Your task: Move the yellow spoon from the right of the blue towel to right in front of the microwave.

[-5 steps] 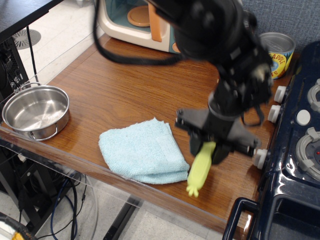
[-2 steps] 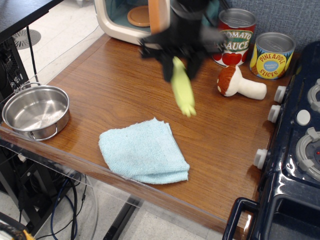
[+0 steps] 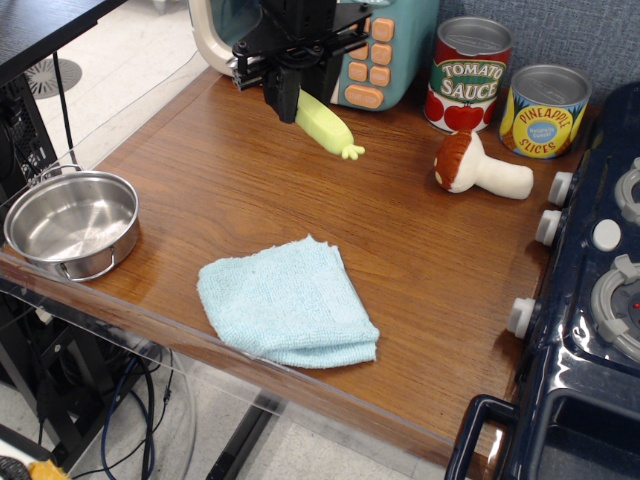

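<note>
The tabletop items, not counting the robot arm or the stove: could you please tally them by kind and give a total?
Cans: 2 (tomato sauce can, pineapple slices can)
Cookware: 1 (steel pot)
Cloths: 1 (blue towel)
Utensils: 1 (yellow spoon, held by the gripper)
Toy food: 1 (mushroom)
Toy appliances: 1 (microwave)
Total: 7

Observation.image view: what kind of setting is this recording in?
Probably a lab's mock play kitchen: a wooden table holding a toy microwave, toy stove and food cans, with cables beneath. The gripper holds a yellow spoon.
</note>
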